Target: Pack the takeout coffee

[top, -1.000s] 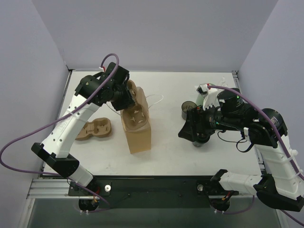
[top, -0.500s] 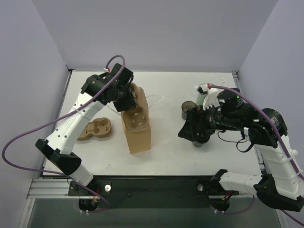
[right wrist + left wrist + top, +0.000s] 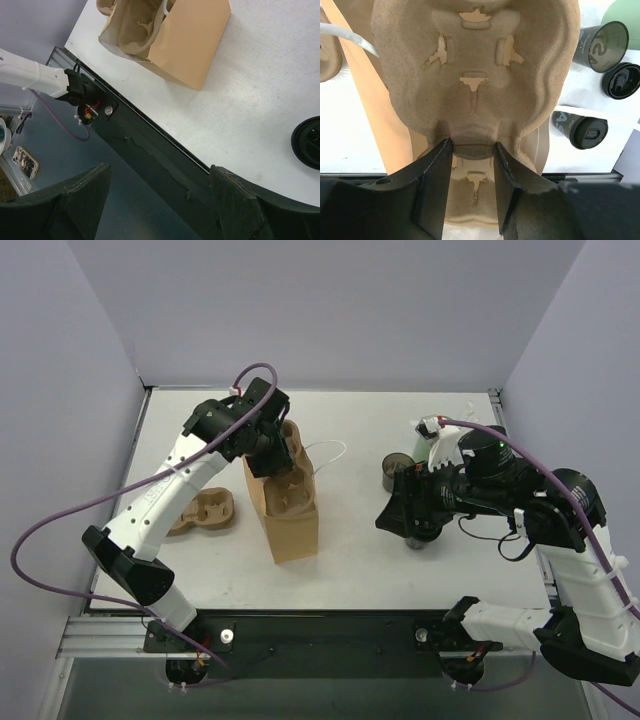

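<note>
The takeout coffee [image 3: 580,130], a dark cup with a black lid, stands on the table right of the tan paper bag [image 3: 290,525]. In the top view it [image 3: 421,539] is partly hidden under my right arm. My left gripper [image 3: 268,448] is over the bag's open mouth and is shut on a brown moulded-pulp tray [image 3: 475,75]. The fingers [image 3: 432,185] pinch the tray's narrow middle, and the tray sits partly in the bag. My right gripper [image 3: 160,200] is open and empty above the table, with the bag [image 3: 187,37] to its far left.
A second pulp tray [image 3: 201,512] lies left of the bag. An open dark cup [image 3: 600,46], a loose black lid [image 3: 621,80] and a pale green cup [image 3: 626,15] stand at the right. A round black lid [image 3: 308,143] shows at the right wrist view's edge.
My left gripper has moved slightly lower with the pulp tray, and the bag's mouth has shifted with it. The right arm has not moved.
</note>
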